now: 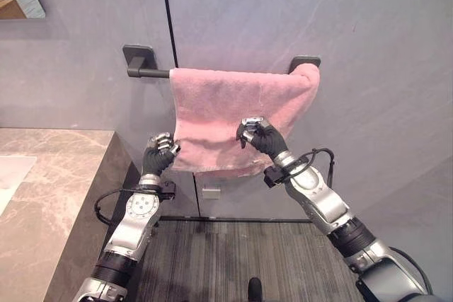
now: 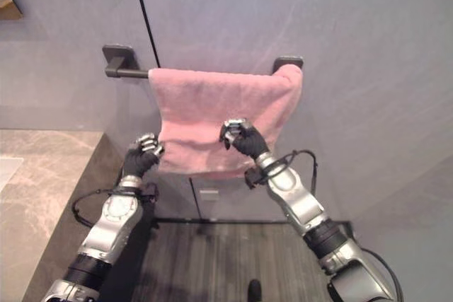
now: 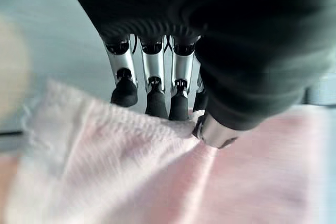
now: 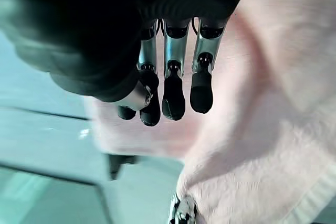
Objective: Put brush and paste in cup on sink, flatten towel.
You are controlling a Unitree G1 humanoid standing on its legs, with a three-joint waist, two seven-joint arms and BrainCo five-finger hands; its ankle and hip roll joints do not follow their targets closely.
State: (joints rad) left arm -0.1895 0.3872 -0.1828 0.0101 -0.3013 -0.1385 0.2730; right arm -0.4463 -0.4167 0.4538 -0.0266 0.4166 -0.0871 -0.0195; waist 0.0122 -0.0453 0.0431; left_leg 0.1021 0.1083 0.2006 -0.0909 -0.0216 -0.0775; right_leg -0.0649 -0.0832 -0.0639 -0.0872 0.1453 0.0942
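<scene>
Up on the wall, we see the pink towel (image 1: 237,107) draped over the dark bar (image 1: 145,71), bunched toward the bar's right end and hanging with an uneven lower edge. Our left hand (image 1: 159,152) is at the towel's lower left corner; the left wrist view shows its fingers (image 3: 152,85) curled against the cloth with the thumb pressed into it, so it pinches that edge. Our right hand (image 1: 256,134) is raised in front of the towel's middle, fingers (image 4: 173,90) curled; we cannot tell whether they hold cloth. A stone counter (image 1: 56,175) lies to the left.
</scene>
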